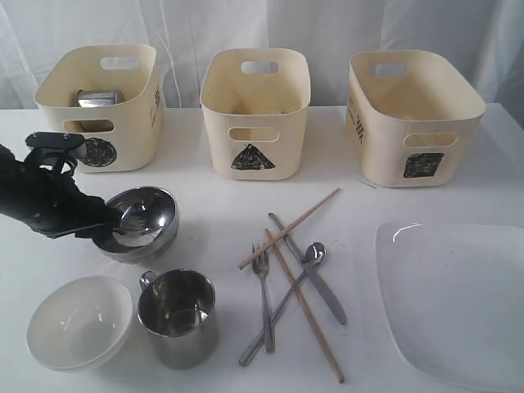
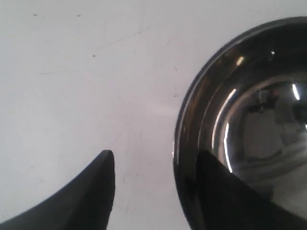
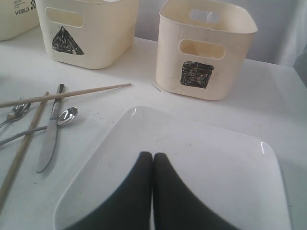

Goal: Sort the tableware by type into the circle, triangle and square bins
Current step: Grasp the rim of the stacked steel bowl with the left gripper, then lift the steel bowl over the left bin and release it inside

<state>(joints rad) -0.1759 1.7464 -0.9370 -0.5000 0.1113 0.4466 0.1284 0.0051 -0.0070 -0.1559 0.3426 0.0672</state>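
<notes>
The steel bowl sits left of centre. My left gripper (image 1: 110, 229) is open astride its near-left rim. In the left wrist view one finger lies inside the steel bowl (image 2: 249, 120) and the other stands outside with table showing between; the left gripper (image 2: 154, 154) holds nothing. One steel mug (image 1: 98, 99) lies in the circle bin (image 1: 131, 82); the other mug (image 1: 178, 315) stands beside the white bowl (image 1: 78, 321). My right gripper (image 3: 153, 155) is shut and empty above the white plate (image 3: 216, 158).
The triangle bin (image 1: 255, 115) and square bin (image 1: 413, 119) stand along the back. The fork (image 1: 264, 295), spoon (image 1: 286, 303), knife (image 1: 315, 274) and two chopsticks (image 1: 288, 228) lie crossed in the middle. The plate (image 1: 458, 299) fills the front right corner.
</notes>
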